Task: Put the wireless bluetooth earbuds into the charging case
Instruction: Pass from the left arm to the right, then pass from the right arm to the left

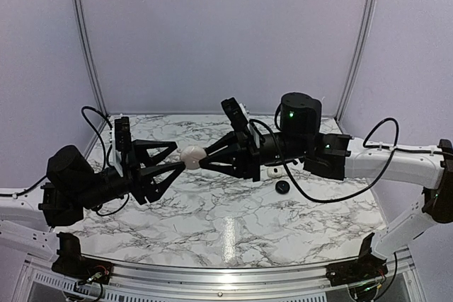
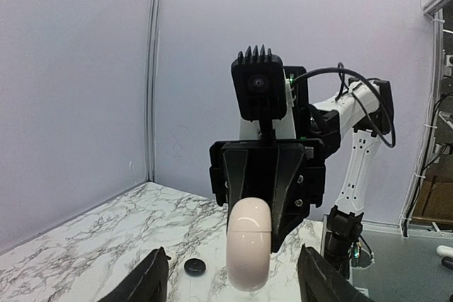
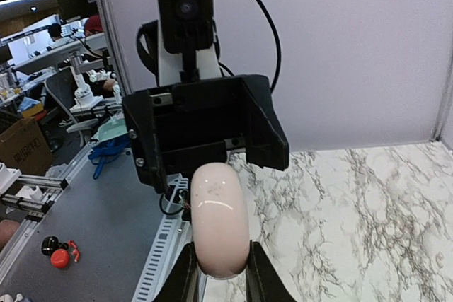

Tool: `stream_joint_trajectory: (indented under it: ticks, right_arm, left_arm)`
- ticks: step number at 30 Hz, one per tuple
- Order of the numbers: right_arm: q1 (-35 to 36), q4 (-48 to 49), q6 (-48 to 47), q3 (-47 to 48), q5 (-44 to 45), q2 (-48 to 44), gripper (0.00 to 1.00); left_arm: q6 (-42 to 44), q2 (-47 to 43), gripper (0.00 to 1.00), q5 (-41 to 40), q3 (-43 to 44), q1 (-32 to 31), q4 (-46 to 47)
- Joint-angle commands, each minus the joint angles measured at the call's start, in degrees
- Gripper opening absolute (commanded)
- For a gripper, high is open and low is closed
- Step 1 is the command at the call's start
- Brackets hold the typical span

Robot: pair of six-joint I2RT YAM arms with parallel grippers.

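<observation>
The charging case (image 1: 192, 155), a cream-white pebble with its lid down, hangs in the air above the marble table between the two arms. My right gripper (image 1: 205, 159) is shut on one end of it; in the right wrist view the case (image 3: 219, 221) sits pinched between the two fingers (image 3: 185, 277). My left gripper (image 1: 180, 157) faces it from the other side and stands open. In the left wrist view its fingers (image 2: 150, 277) are wide apart on either side of the case (image 2: 249, 245) and do not touch it. The earbuds are out of view.
A black round puck (image 1: 283, 187) lies on the marble table (image 1: 226, 224) under the right arm, also seen as the puck (image 2: 195, 266) in the left wrist view. A white piece (image 1: 274, 172) lies just beside it. Grey panel walls close the back and sides.
</observation>
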Motion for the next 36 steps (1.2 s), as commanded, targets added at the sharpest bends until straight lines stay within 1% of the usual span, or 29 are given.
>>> stream_joint_trajectory:
  ticks: [1, 5, 6, 8, 16, 26, 30, 33, 36]
  right_arm:
    - [-0.04, -15.55, -7.36, 5.36, 5.77, 0.54, 0.01]
    - [0.05, -25.93, -11.47, 7.73, 9.34, 1.60, 0.01]
    - [0.05, -27.85, -12.19, 8.37, 9.98, 1.86, 0.01]
    - [0.05, -31.03, -13.48, 9.25, 10.91, 2.36, 0.01]
    - [0.38, -36.19, -15.17, 10.78, 9.96, 2.48, 0.01]
    - [1.17, -37.33, -14.82, 10.39, 7.50, 2.22, 0.00]
    - [1.71, -37.35, -14.88, 10.60, 7.10, 2.45, 0.01]
    - [1.89, -37.59, -14.93, 10.79, 6.60, 2.66, 0.01]
    - [2.28, -37.79, -15.09, 10.83, 6.45, 2.91, 0.01]
  left_arm:
    - [2.63, -0.41, 0.65, -2.14, 6.48, 0.42, -19.27]
    - [3.51, 2.56, 0.63, -0.35, 13.44, 0.43, -34.43]
    - [4.24, 3.49, 0.62, -0.30, 14.66, 0.43, -36.95]
    - [4.31, 5.02, 0.61, 2.29, 16.27, 0.43, -41.00]
    - [3.38, 8.67, 0.54, 5.69, 17.75, 0.90, -41.92]
    - [3.38, 10.12, 0.51, 9.08, 17.73, 2.09, -40.31]
    - [3.42, 11.28, 0.48, 10.53, 17.97, 2.18, -39.33]
    - [3.38, 12.12, 0.45, 11.28, 18.17, 2.27, -38.64]
    - [3.38, 12.47, 0.37, 11.79, 18.22, 2.27, -38.59]
